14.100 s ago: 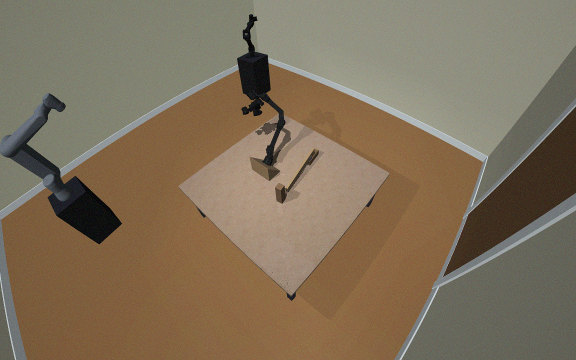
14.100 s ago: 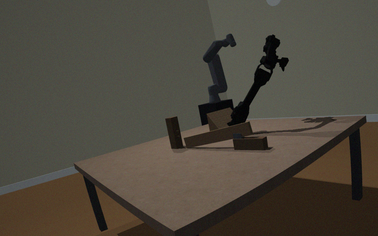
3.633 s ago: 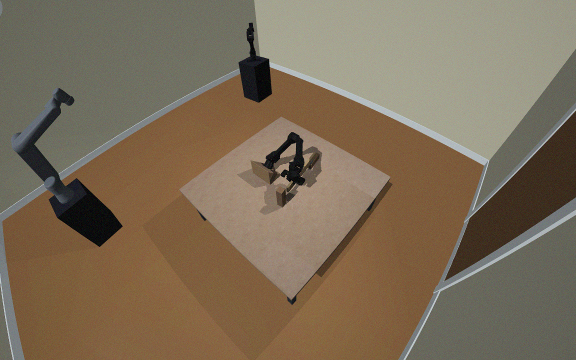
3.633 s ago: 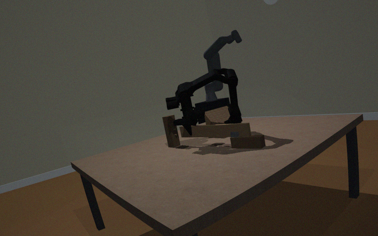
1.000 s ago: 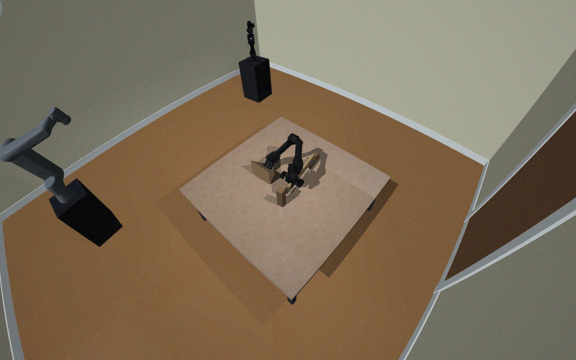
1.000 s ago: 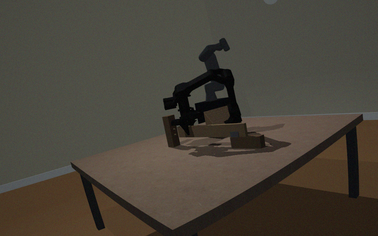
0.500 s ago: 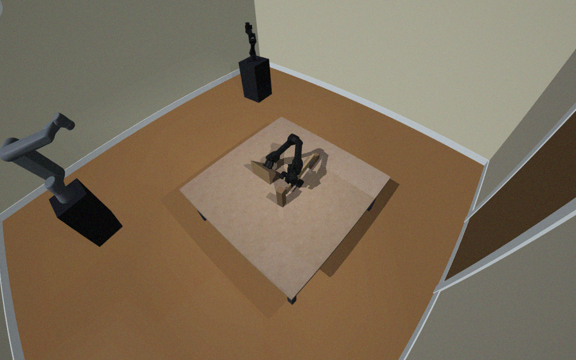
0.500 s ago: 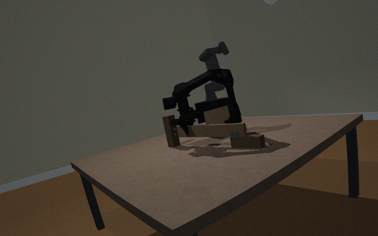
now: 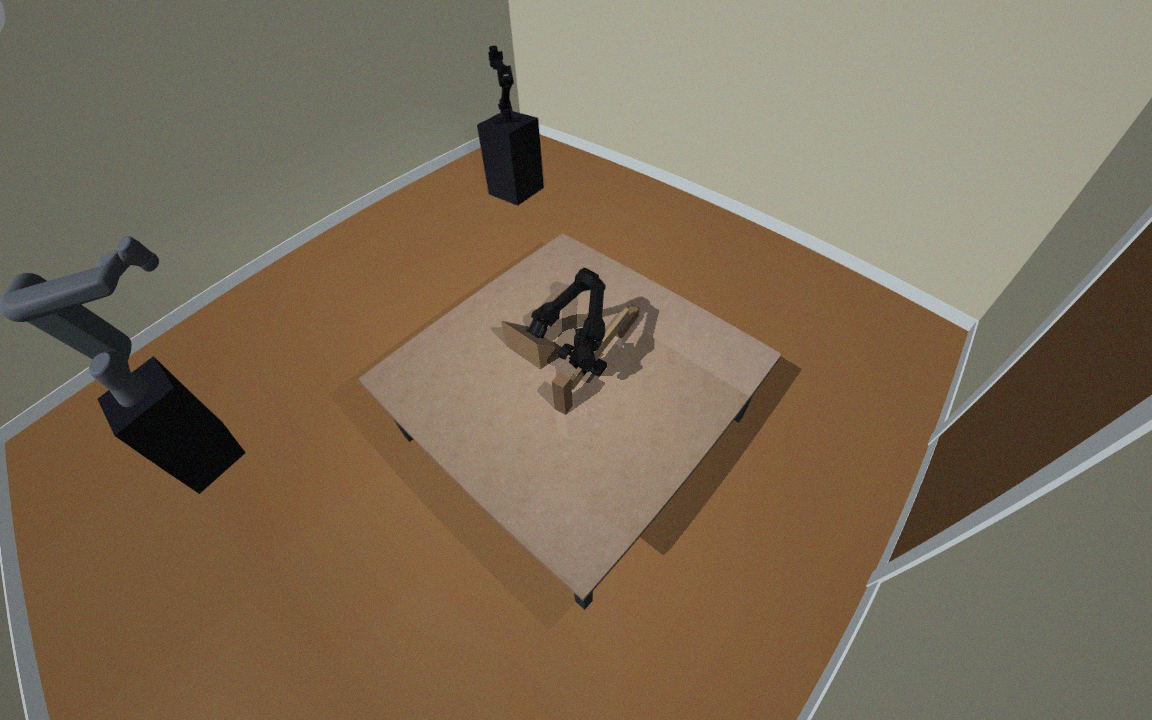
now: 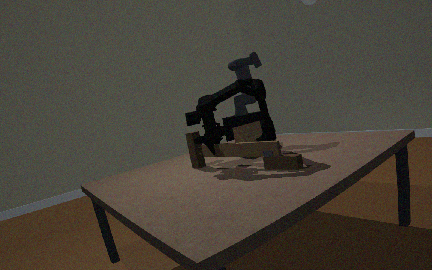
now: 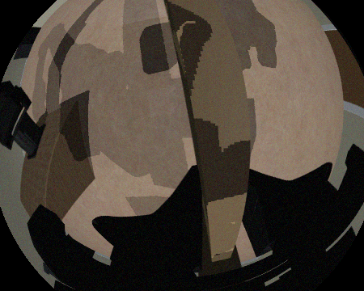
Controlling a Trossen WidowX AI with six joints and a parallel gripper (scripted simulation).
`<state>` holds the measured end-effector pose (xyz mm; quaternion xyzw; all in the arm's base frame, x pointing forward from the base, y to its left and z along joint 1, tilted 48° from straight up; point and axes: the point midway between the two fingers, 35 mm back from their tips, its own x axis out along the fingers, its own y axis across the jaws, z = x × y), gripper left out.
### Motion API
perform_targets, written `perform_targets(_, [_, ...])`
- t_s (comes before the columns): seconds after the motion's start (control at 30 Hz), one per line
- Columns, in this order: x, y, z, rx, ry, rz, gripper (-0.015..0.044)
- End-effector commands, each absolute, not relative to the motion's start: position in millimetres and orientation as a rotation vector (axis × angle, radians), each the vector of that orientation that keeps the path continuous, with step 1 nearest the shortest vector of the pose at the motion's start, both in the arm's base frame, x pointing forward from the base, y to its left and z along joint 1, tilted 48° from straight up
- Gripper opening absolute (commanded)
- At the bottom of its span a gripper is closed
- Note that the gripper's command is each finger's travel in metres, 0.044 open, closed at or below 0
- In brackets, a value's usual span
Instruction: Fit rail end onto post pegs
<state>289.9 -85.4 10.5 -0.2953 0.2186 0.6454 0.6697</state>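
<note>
The wooden rail is lifted off the table and looks close to level. Its far end sits at the grey bracket on the low footboard block. My gripper is shut on the rail near its near end, one finger on each side. The short post stands upright close to that end. Small light peg spots show on its face in the exterior view. The holes are hidden, and I cannot tell whether the rail end touches the post.
A brown wooden board stands beside the arm's base. The table carries everything. Away from it, a grey arm and a black arm stand on dark pedestals.
</note>
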Motion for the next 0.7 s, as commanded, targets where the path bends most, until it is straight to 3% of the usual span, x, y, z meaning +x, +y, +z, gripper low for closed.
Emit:
perform_targets(0.0, [291.5,-90.4,10.6,-0.675,0.493,1.444,0.0])
perform_targets(0.67, [292.1,-95.0,6.6,-0.676,0.494,1.444,0.0])
